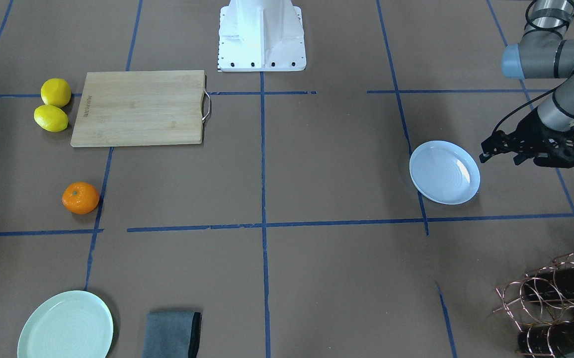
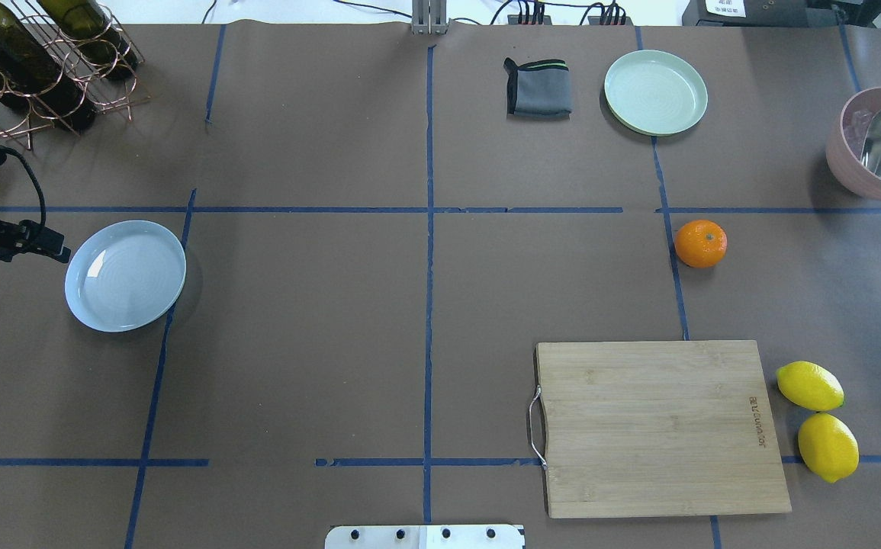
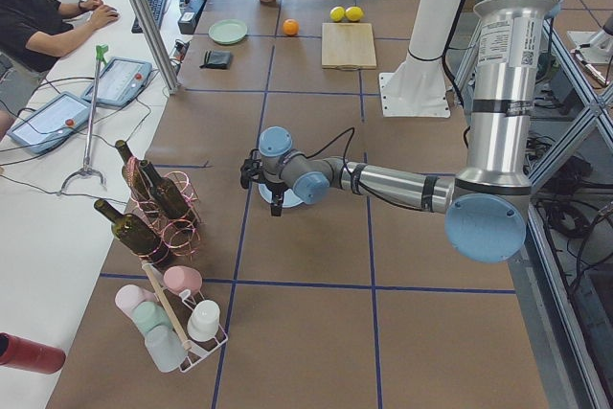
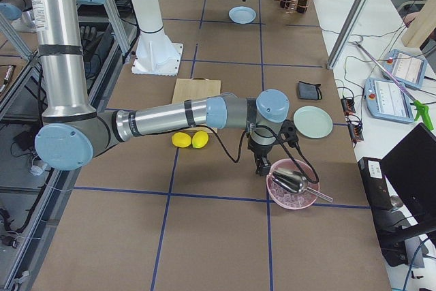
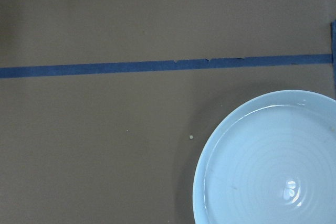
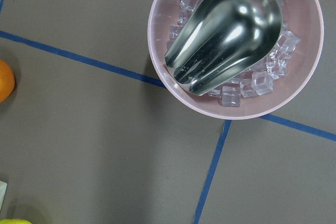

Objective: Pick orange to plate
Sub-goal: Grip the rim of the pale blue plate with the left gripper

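Observation:
The orange lies on the brown table on my right side, beside a blue tape line; it is also in the front view as the orange, and its edge shows in the right wrist view. The empty bluish-white plate sits far over on my left side. My left gripper hovers just off the plate's outer rim, and its fingers look open with nothing between them. My right gripper hangs beside the pink bowl, short of the orange; it is open.
A pink bowl of ice with a metal scoop stands at the right edge. A bamboo cutting board and two lemons lie near the orange. A mint-green plate and grey cloth sit at the far side, and a wine rack at far left.

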{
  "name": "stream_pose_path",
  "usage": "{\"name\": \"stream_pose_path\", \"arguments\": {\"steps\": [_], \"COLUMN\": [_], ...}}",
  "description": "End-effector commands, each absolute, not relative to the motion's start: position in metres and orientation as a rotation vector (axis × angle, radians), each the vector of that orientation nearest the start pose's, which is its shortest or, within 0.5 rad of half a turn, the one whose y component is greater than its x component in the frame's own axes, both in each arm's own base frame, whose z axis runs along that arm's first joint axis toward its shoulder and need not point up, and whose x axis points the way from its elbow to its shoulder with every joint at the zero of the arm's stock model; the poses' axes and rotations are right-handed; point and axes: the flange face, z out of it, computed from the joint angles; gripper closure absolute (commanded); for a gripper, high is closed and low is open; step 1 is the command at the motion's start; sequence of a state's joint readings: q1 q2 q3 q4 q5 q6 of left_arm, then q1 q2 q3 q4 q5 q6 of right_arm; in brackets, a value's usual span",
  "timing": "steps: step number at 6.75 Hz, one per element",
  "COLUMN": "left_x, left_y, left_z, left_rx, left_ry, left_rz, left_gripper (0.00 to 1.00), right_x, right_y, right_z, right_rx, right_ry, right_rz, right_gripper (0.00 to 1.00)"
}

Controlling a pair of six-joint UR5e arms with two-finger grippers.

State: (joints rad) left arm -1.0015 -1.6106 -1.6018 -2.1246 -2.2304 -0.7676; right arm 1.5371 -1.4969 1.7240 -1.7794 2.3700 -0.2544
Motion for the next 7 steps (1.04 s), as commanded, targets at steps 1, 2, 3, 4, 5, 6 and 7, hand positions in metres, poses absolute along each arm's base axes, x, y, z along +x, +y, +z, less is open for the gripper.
{"name": "stream_pose_path", "arguments": {"steps": [1,2,3,4,5,6,7], "left_x": [0.249,0.251,0.252,0.253,0.261,0.266,0.275], "left_y": [-0.490,-0.491,-0.491,-0.492,-0.490,-0.489,-0.489], "left_z": [0.572,0.573,0.574,0.574,0.575,0.577,0.578], "left_rx": [0.055,0.052,0.049,0.049,0.040,0.034,0.027], "left_ry": [0.870,0.870,0.869,0.869,0.867,0.866,0.864], "left_rz": [0.028,0.029,0.030,0.030,0.041,0.050,0.061], "left_gripper": [0.15,0.24,0.28,0.29,0.29,0.29,0.30], "right_x": [0.044,0.044,0.044,0.044,0.044,0.043,0.042], "right_y": [-0.516,-0.516,-0.516,-0.516,-0.516,-0.516,-0.516], "right_z": [0.566,0.565,0.565,0.565,0.565,0.566,0.566], "right_rx": [0.106,0.105,0.106,0.105,0.105,0.103,0.103], "right_ry": [-0.797,-0.798,-0.798,-0.798,-0.798,-0.797,-0.797], "right_rz": [-0.280,-0.279,-0.280,-0.282,-0.282,-0.282,-0.284], "right_gripper": [0.00,0.00,0.00,0.00,0.00,0.00,0.00]}}
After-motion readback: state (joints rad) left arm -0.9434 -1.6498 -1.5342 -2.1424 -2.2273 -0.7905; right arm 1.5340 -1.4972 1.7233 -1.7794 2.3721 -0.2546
